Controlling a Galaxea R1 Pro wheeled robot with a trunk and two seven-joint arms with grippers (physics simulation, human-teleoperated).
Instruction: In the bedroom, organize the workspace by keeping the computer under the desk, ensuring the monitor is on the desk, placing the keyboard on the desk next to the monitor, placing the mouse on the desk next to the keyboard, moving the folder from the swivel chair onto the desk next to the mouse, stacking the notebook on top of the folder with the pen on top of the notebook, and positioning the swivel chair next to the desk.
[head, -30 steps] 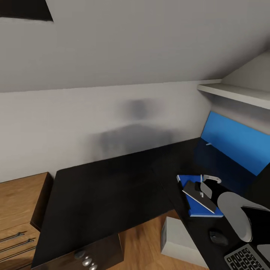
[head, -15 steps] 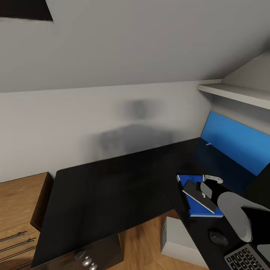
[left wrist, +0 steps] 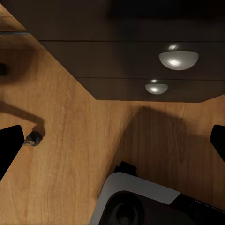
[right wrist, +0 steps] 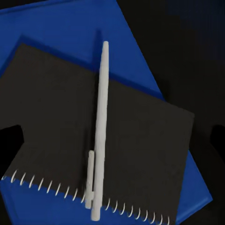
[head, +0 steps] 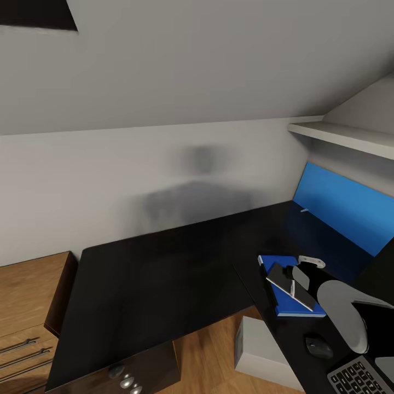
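**Pen rests on the stack, jaws apart above it**

The pen [right wrist: 100,126] lies crosswise across the notebook [right wrist: 140,140], which sits skewed on the folder [right wrist: 61,28], so the stack the task asks for looks built.

Going left to right in the head view: a wooden cabinet [head: 27,295] at 8 o'clock, then the long desk [head: 153,273] through the middle, its drawers [head: 125,378] with silver knobs at 6 o'clock. The left gripper [left wrist: 112,145] hangs low by those drawers over the floor [left wrist: 70,140], fingers spread wide with nothing between them, parked out of the way. The computer [head: 260,350] stands below the desk edge at 5 o'clock.

Further right, folder [head: 284,298] and notebook [head: 287,284] lie at 4 o'clock. The right gripper [right wrist: 112,136] hovers directly over them, fingers apart and off the pen, apparently released. The mouse [head: 318,347] lies just beside the folder, and the keyboard [head: 358,377] beyond it, at the corner.
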